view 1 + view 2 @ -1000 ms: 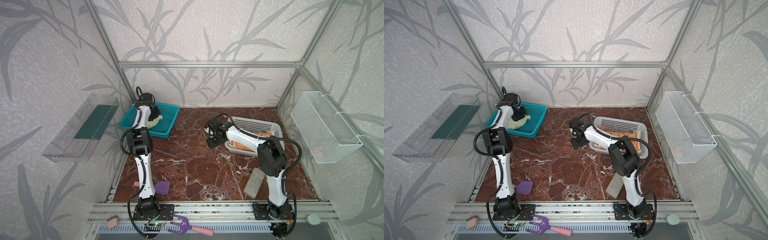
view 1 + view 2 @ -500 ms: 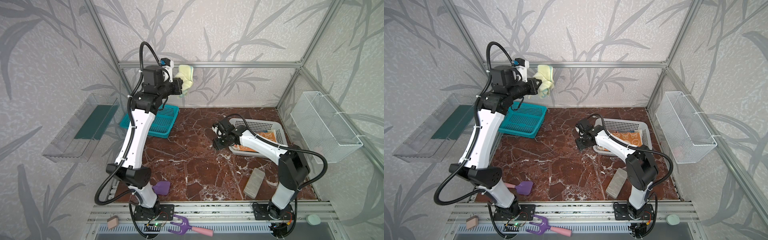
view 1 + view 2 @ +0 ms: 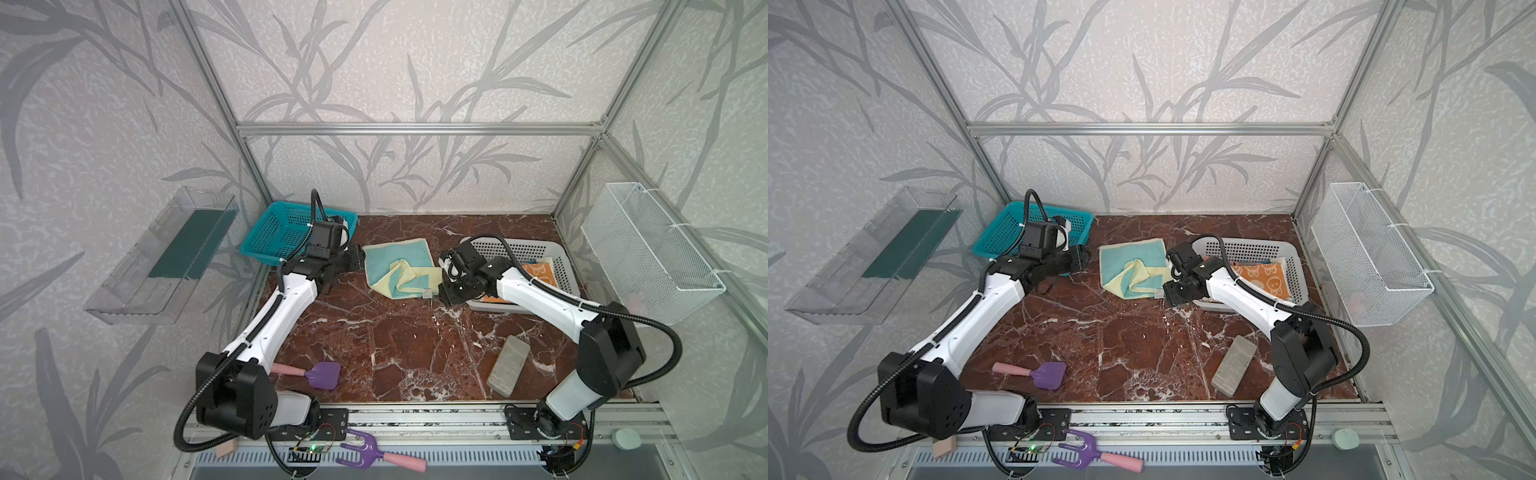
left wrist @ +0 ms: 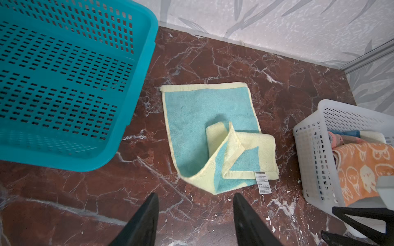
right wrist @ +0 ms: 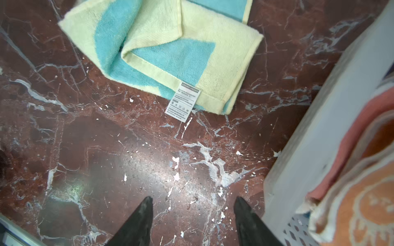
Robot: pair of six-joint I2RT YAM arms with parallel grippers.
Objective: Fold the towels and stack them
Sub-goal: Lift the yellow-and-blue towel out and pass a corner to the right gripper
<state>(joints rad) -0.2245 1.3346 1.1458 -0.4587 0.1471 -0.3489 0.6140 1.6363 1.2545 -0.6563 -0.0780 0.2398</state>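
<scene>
Where yellow-teal towel [image 4: 187, 115] lies rumpled beside white basket [image 4: 307, 149], left gripper [image 4: 195, 196], right gripper [image 5: 193, 198] parted, empty.

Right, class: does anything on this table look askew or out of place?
The towel lies crumpled on the table, one corner flopped over itself instead of flat. A purple fork lies off the table, by the front rail.

Grey leaf-print walls [image 3: 415, 62], aluminium frame [image 3: 415, 128], red-brown marble floor [image 3: 395, 340], clear wall shelf [image 3: 124, 299], white wire basket [image 3: 648, 257]
</scene>
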